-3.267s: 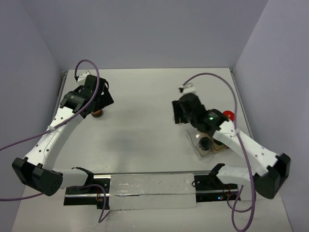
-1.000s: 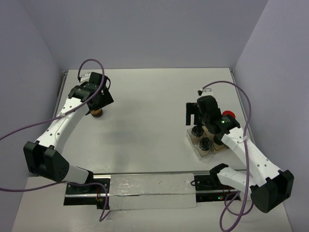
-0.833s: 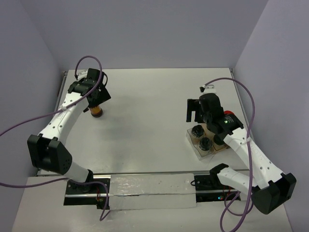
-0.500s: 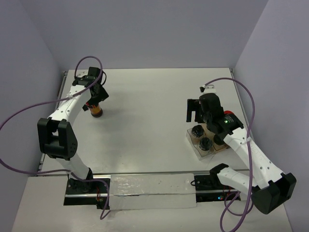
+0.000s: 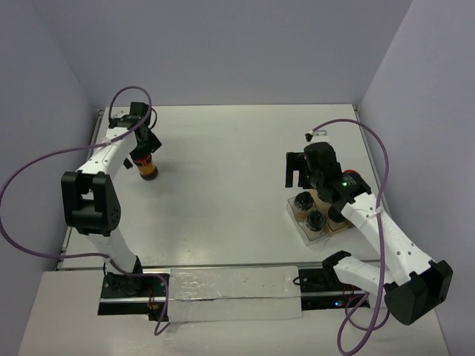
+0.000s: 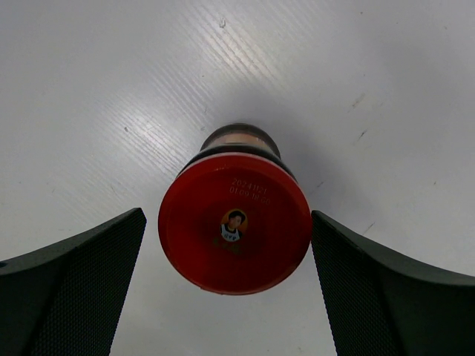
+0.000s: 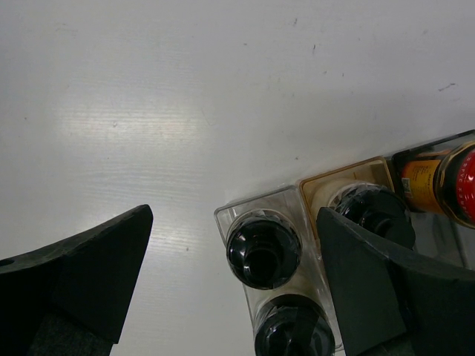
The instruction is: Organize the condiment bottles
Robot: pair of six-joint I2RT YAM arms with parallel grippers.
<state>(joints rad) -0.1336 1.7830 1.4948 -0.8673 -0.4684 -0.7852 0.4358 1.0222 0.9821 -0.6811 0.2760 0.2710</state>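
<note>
Light, rigid and probably slick, the upright red-capped jar (image 6: 234, 233) is best pinched just under its cap by the wide-open left claw (image 6: 227, 222); the right claw (image 7: 234, 213) gapes too.

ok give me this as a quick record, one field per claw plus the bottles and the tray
left claw: open, fingers either side of the lone red-capped bottle, not touching it
lone red-capped bottle: upright on the table, far left
right claw: open, empty, hovering at the tray's edge
tray: clear plastic, right side
black-capped bottles: three visible, upright in the tray
second red-capped bottle: at the tray's far end
</note>
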